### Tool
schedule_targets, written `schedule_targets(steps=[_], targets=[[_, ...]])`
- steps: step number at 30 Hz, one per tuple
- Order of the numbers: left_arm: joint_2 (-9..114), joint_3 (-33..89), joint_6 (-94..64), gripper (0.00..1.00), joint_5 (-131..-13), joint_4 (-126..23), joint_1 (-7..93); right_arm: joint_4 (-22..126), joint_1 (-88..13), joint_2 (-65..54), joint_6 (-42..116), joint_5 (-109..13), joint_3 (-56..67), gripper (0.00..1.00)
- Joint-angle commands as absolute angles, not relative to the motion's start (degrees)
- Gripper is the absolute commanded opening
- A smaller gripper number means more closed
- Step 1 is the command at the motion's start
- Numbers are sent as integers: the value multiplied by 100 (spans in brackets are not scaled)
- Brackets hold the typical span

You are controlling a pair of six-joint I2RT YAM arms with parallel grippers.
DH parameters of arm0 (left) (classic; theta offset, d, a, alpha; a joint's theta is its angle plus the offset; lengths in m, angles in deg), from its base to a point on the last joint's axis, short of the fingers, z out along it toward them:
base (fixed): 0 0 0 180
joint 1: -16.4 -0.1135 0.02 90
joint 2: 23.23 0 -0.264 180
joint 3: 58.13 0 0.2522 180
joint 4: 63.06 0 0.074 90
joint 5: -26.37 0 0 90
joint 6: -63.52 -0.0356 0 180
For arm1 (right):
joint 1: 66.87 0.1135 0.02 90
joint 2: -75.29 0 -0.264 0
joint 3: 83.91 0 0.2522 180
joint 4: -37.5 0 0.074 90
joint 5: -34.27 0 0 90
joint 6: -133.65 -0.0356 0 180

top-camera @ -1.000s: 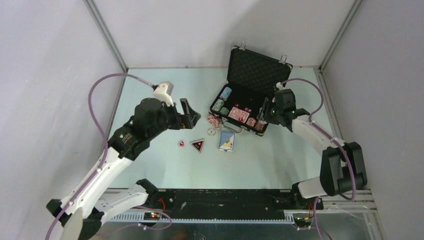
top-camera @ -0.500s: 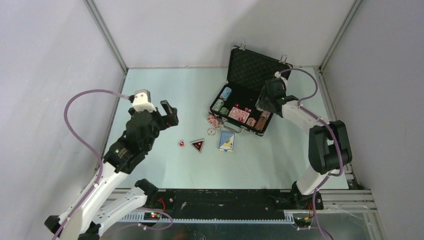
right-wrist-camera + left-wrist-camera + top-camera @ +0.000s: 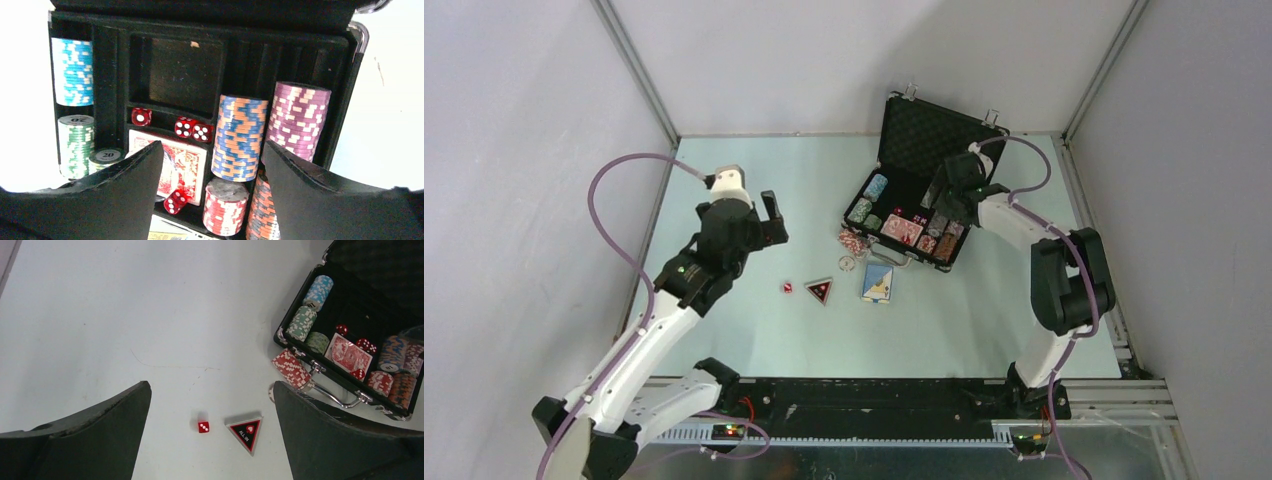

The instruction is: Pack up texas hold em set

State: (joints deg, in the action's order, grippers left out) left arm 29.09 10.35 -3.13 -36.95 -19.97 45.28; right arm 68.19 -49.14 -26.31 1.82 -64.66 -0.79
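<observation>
**Q:** Where is the poker set?

**A:** The black briefcase (image 3: 931,137) stands open at the upper right of the overhead frame, lid upright. Its foam tray holds chip stacks (image 3: 240,137), a red card deck (image 3: 902,229) and dice (image 3: 192,128).

**Q:** And outside it?

**A:** On the worktop (image 3: 984,320), just below the case in frame: a red-and-white chip stack (image 3: 852,241) on its side, a blue card deck (image 3: 878,282), a black triangle (image 3: 819,291) (marked "ALL IN") and a red die (image 3: 788,288).

**Q:** The arms?

**A:** The right gripper (image 3: 210,150) hovers over the tray, jaws apart, holding nothing. The left gripper (image 3: 210,395) hangs centre-left, jaws wide, empty.
</observation>
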Motion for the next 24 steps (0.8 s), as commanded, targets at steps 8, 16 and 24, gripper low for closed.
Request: schedule_targets(steps=[8, 16, 24], targets=[[2971, 1333, -164, 100, -4450, -1679, 4444, 6532, -4433, -2140, 1379, -6164, 245, 77], [2634, 1034, 162, 100, -4663, -1535, 4443, 6387, -3987, -2105, 2603, -4141, 245, 71], [2392, 695, 176, 100, -4992, -1540, 4387, 6757, -3404, -2608, 3092, -3968, 745, 69]])
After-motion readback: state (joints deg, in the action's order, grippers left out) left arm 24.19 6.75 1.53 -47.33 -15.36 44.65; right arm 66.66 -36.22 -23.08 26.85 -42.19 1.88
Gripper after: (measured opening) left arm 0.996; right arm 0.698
